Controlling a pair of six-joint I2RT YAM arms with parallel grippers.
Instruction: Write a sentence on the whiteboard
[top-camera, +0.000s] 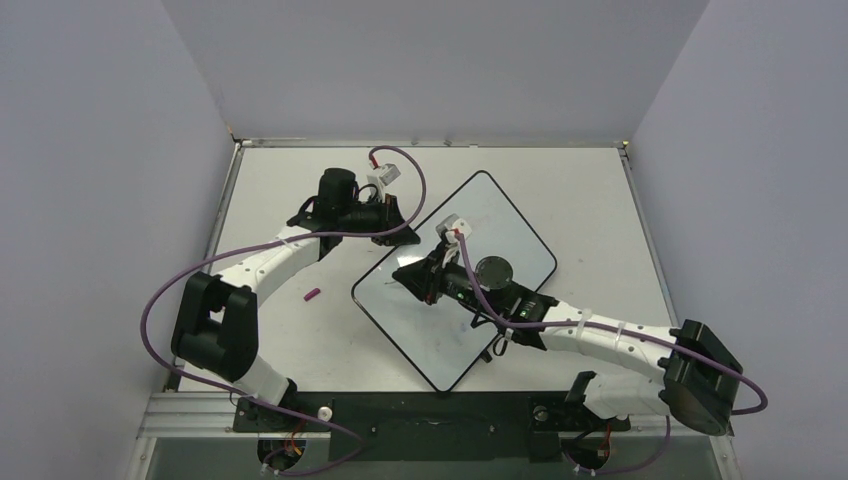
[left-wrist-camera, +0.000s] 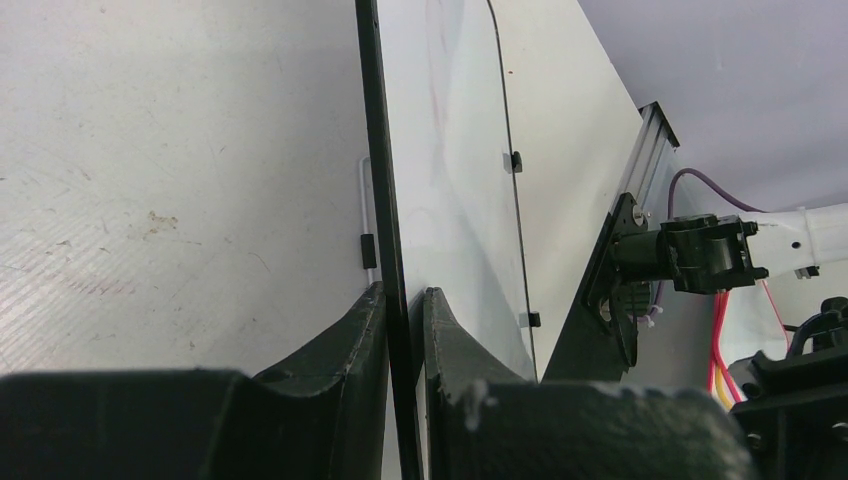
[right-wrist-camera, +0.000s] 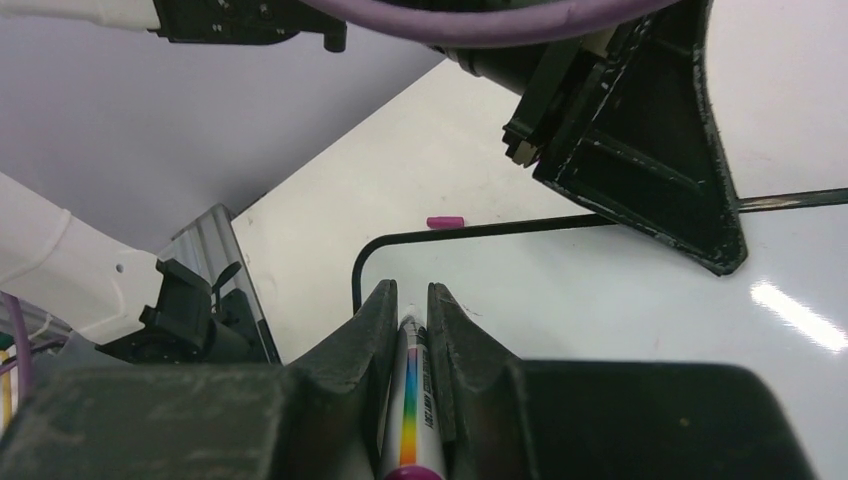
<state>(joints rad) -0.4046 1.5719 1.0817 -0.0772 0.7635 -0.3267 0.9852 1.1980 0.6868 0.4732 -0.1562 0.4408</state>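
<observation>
Two grippers are at work: your left gripper (left-wrist-camera: 405, 295) pinches the thin black rim of the glossy white rectangular whiteboard (top-camera: 505, 225), which lies skewed on the off-white tabletop (top-camera: 290, 190). Your right gripper (right-wrist-camera: 410, 297) is closed on a white marker with a rainbow label (right-wrist-camera: 414, 420), above the board's left part. A small pink cap (top-camera: 312, 295) lies on the table beside the board.

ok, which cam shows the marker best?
Right wrist: the marker sits clamped in the right gripper, rainbow label visible. Top external hides it under the gripper; left wrist shows none of it.
</observation>
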